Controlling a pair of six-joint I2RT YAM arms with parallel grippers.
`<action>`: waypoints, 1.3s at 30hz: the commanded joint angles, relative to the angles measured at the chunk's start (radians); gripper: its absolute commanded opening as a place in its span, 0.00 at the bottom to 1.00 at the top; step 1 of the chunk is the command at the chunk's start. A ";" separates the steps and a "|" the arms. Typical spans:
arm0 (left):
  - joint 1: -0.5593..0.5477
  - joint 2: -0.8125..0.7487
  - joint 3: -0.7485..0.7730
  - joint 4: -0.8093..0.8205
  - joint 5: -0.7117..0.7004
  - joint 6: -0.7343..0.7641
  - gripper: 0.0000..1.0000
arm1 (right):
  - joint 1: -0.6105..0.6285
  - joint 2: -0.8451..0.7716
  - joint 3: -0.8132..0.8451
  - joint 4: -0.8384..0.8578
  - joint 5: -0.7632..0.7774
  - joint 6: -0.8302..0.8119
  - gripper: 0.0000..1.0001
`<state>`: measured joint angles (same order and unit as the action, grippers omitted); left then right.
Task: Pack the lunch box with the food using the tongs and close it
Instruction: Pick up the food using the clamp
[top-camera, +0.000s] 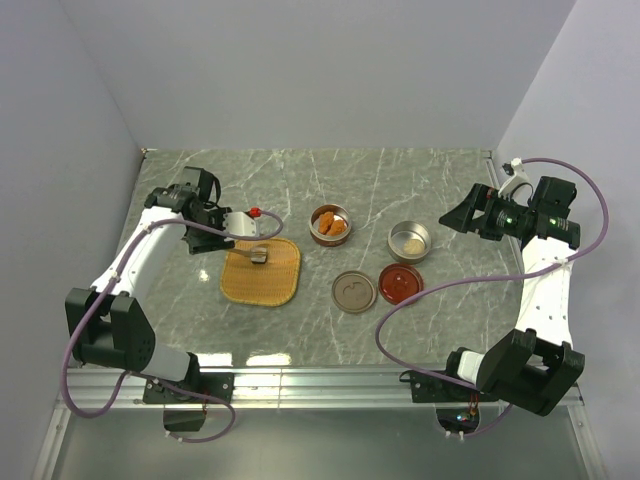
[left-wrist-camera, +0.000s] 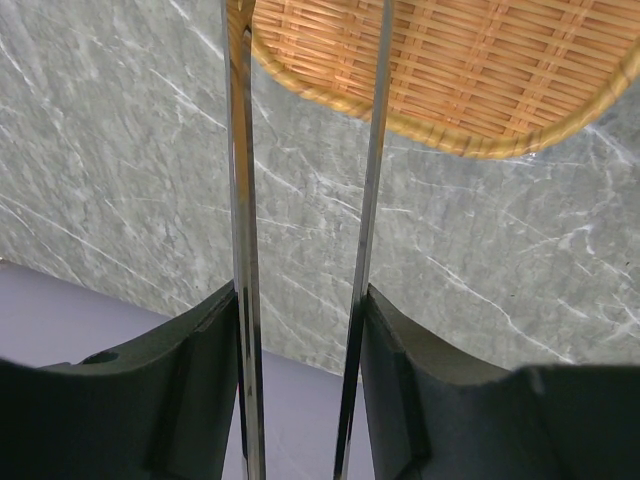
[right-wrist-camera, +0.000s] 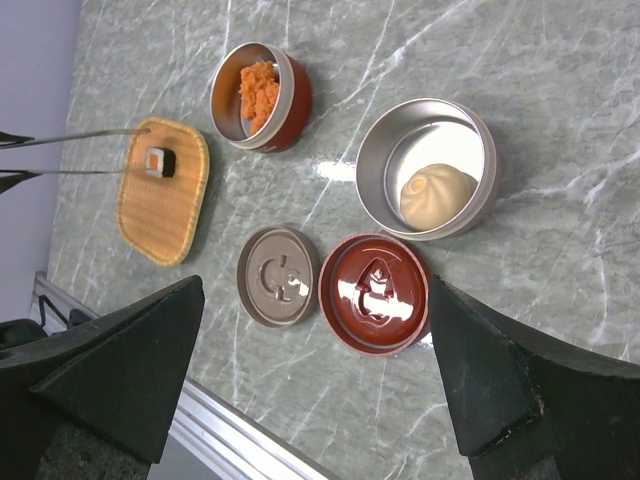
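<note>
My left gripper (top-camera: 228, 222) (left-wrist-camera: 300, 300) holds the silver tongs (left-wrist-camera: 240, 190), one thin arm against each finger. The tongs (right-wrist-camera: 75, 135) reach over the woven tray (top-camera: 270, 280), and their tips flank a small white square piece (right-wrist-camera: 158, 161) (top-camera: 260, 256). Whether they touch it I cannot tell. A red lunch box tin (top-camera: 329, 224) (right-wrist-camera: 262, 95) holds a heap of orange food. A silver tin (top-camera: 408, 241) (right-wrist-camera: 480, 200) holds a pale ball (right-wrist-camera: 437, 192). My right gripper (top-camera: 455, 215) (right-wrist-camera: 315, 288) hangs open and empty at the right, beyond the silver tin.
Two lids lie upside down near the front: a brown one (top-camera: 353, 292) (right-wrist-camera: 279, 276) and a red one (top-camera: 400, 283) (right-wrist-camera: 375, 293). The woven tray's rim (left-wrist-camera: 470, 140) crosses the top of the left wrist view. The table's metal front edge (top-camera: 320, 378) runs along the bottom.
</note>
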<state>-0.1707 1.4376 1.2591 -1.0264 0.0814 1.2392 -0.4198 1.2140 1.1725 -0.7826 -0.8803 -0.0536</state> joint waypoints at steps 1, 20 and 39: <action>0.002 -0.020 0.040 -0.020 0.041 0.022 0.51 | -0.007 -0.004 0.042 -0.010 0.001 -0.015 1.00; 0.002 -0.059 0.057 -0.121 0.087 0.028 0.52 | -0.007 -0.010 0.036 -0.007 0.012 -0.009 1.00; -0.009 0.035 0.051 -0.049 0.038 0.008 0.53 | -0.005 -0.014 0.027 -0.003 0.021 -0.009 1.00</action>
<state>-0.1738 1.4666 1.3056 -1.0962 0.1257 1.2377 -0.4198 1.2140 1.1725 -0.7883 -0.8593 -0.0536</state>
